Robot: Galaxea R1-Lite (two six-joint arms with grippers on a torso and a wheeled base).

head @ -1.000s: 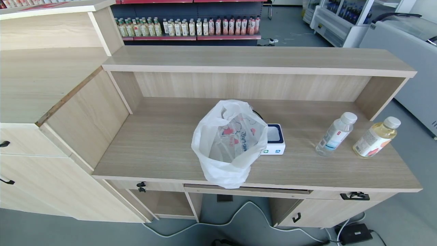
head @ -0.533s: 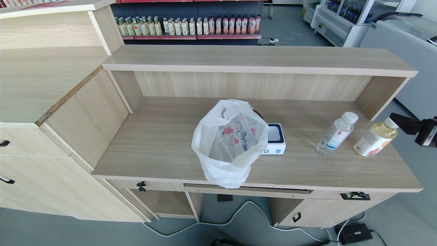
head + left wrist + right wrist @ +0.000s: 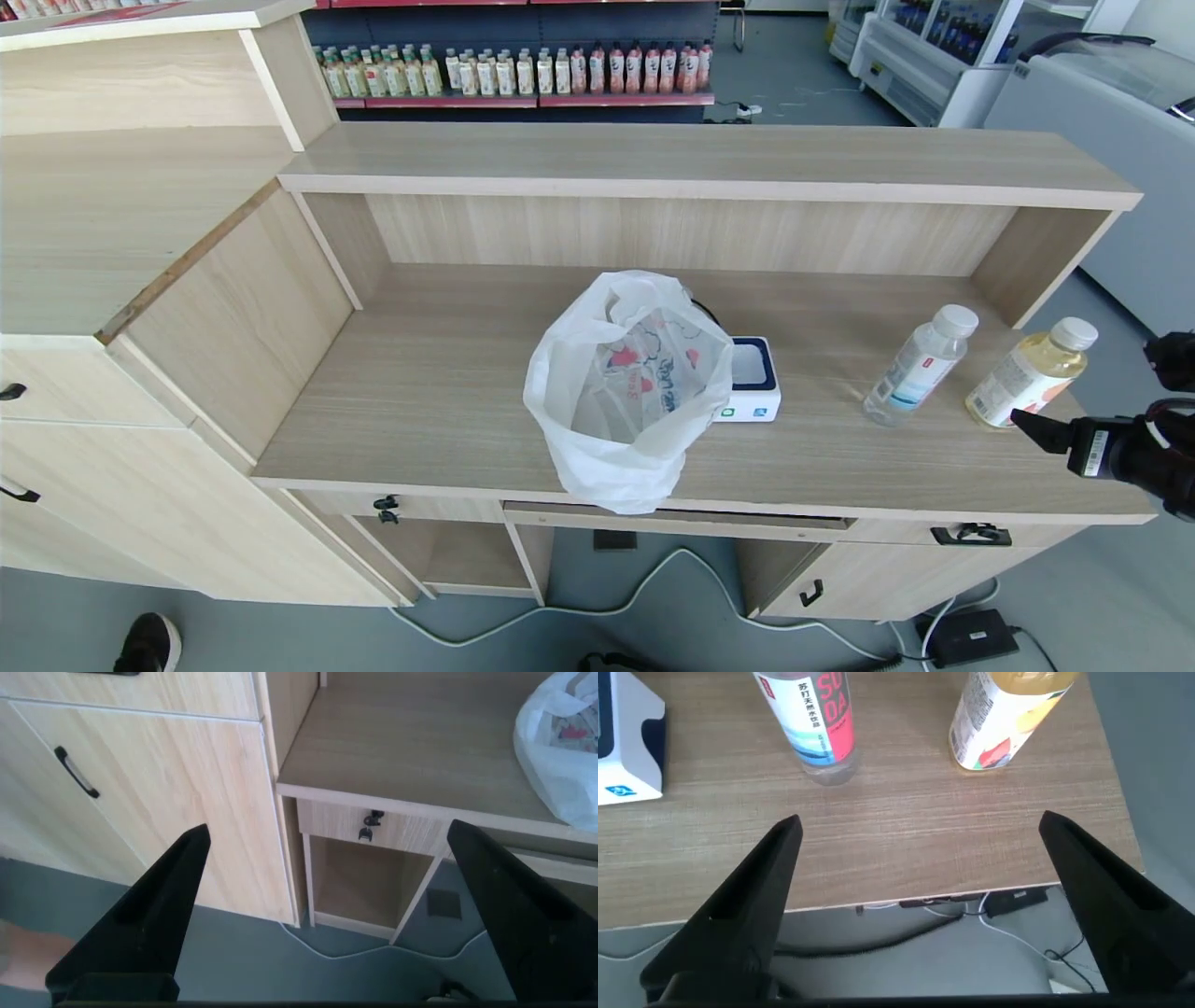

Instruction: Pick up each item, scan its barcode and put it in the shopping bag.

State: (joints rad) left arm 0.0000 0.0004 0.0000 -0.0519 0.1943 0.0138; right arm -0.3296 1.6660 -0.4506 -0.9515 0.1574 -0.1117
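Reckoning you're at the start: clear bottle (image 3: 920, 366) and yellow bottle (image 3: 1027, 375) stand unscanned on the table (image 3: 420, 392), shopping bag (image 3: 625, 401) looks empty, right hand (image 3: 920, 831) spread wide, holding nothing.

An open white shopping bag (image 3: 627, 392) is set on the wooden counter (image 3: 420, 392), touching a white scanner (image 3: 752, 383). A clear water bottle (image 3: 917, 366) and a yellow drink bottle (image 3: 1027, 375) are stood upright farther right, with the right gripper (image 3: 1080, 383) held just beside the latter.
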